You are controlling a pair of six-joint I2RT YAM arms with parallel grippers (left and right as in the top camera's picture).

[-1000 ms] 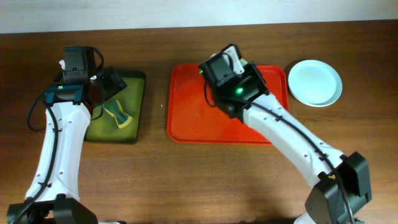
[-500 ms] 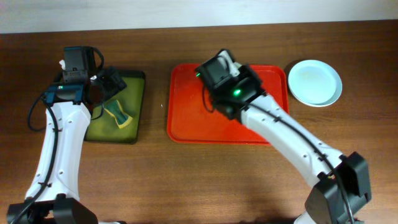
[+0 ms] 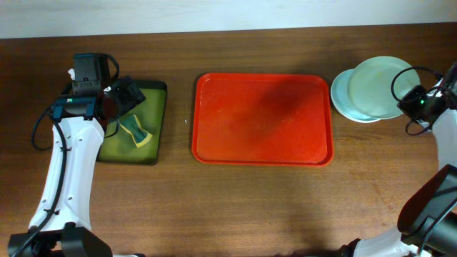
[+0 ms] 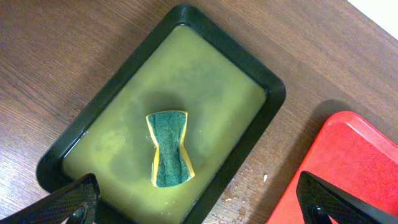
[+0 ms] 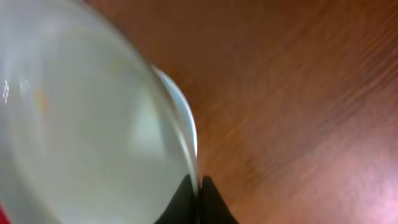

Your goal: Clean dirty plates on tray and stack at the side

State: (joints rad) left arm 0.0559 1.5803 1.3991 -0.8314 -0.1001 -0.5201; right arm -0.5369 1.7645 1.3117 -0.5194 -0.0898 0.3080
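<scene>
The red tray [image 3: 263,119] lies mid-table with nothing on it; its corner shows in the left wrist view [image 4: 348,168]. My right gripper [image 3: 408,102] is shut on the rim of a pale plate [image 3: 382,87], held over a mint-blue plate [image 3: 344,100] that lies right of the tray. In the right wrist view the fingers [image 5: 198,196] pinch the held plate's [image 5: 81,137] edge, with the lower plate's rim [image 5: 184,112] behind it. A third plate is not in view. My left gripper [image 4: 199,208] is open above the olive tray, empty.
A black-rimmed olive-green tray [image 3: 156,121] stands at the left with a green-and-yellow sponge [image 3: 136,133] in it; both show in the left wrist view, tray [image 4: 273,93], sponge [image 4: 168,148]. Wood table edge runs along the back.
My right arm has swung from over the red tray to the far right, carrying a plate over the one beside the tray. The left arm has not moved.
</scene>
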